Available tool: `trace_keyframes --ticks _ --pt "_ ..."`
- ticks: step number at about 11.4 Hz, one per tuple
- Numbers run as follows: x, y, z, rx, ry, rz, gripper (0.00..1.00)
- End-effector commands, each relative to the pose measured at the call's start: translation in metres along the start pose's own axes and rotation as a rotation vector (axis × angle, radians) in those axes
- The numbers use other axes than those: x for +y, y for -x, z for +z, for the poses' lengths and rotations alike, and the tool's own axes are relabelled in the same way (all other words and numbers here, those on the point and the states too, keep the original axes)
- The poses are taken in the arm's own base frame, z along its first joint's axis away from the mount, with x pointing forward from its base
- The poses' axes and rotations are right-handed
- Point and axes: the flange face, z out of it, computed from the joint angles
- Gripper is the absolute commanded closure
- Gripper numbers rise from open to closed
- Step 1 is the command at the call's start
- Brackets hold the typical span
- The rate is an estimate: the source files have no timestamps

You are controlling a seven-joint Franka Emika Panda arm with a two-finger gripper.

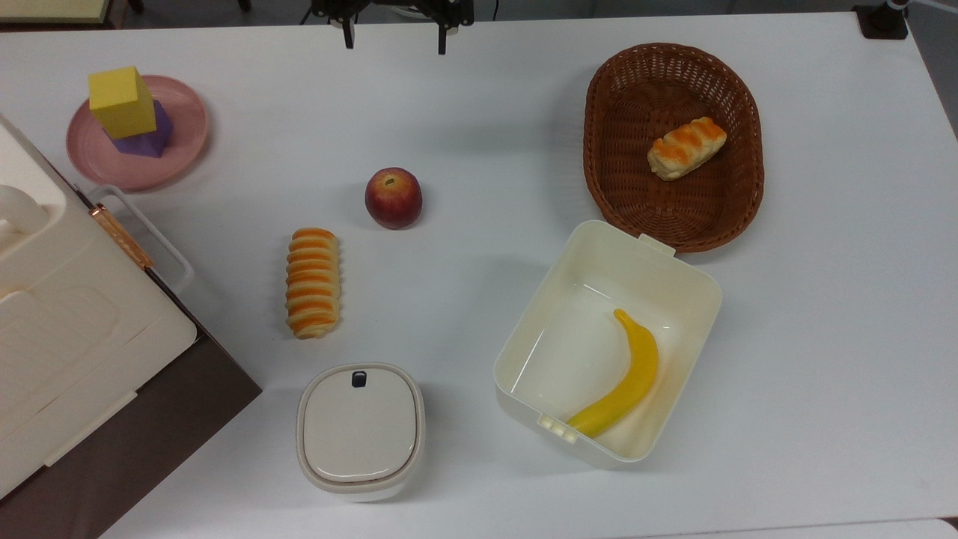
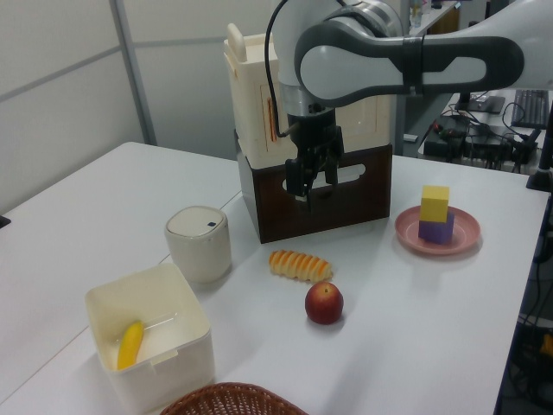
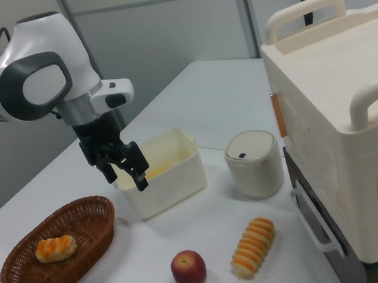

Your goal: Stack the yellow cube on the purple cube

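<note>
Seen at the top edge of the top view, upper centre: gripper (image 1: 394,37), fingers spread apart and holding nothing, tips pointing down over bare white table (image 1: 823,299). In the left view, hanging in the upper middle of the frame in front of a cream-and-brown cabinet (image 2: 346,186), beneath one grey-and-white arm (image 2: 406,60) reaching in from the upper right. In the right view, at left of frame, gripper (image 3: 130,169) tilted slightly, poised above the table ahead of a cream tub (image 3: 169,178).

Counted outward from there: one apple (image 1: 394,198) near the centre of the top view; one striped bread roll (image 1: 313,281) just below and left of it, apart from the apple; one lidded cream canister (image 1: 361,430) at lower centre; one open cream tub (image 1: 673,277) at lower right, with one banana (image 1: 625,378) lying inside; one brown wicker basket (image 1: 621,97) at upper right, with a second, shorter striped roll (image 1: 686,147) inside.

At the upper left of the top view, well apart from the gripper: one pink plate (image 1: 187,112), bearing one purple cube (image 1: 150,138) with one yellow cube (image 1: 122,101) stacked upright on top, turned a little off square. Same stack at the right of the left view, yellow cube (image 2: 435,203) over purple cube (image 2: 435,230).
</note>
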Motion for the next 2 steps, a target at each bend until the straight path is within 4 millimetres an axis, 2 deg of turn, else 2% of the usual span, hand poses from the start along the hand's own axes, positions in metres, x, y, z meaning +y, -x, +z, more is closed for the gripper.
trace_keyframes --ticks 1,2 --pt "-0.0052 0.0125 -0.013 -0.004 -0.021 0.008 0.0" --pt "-0.0054 0.0127 -0.0129 -0.005 -0.022 0.008 0.0"
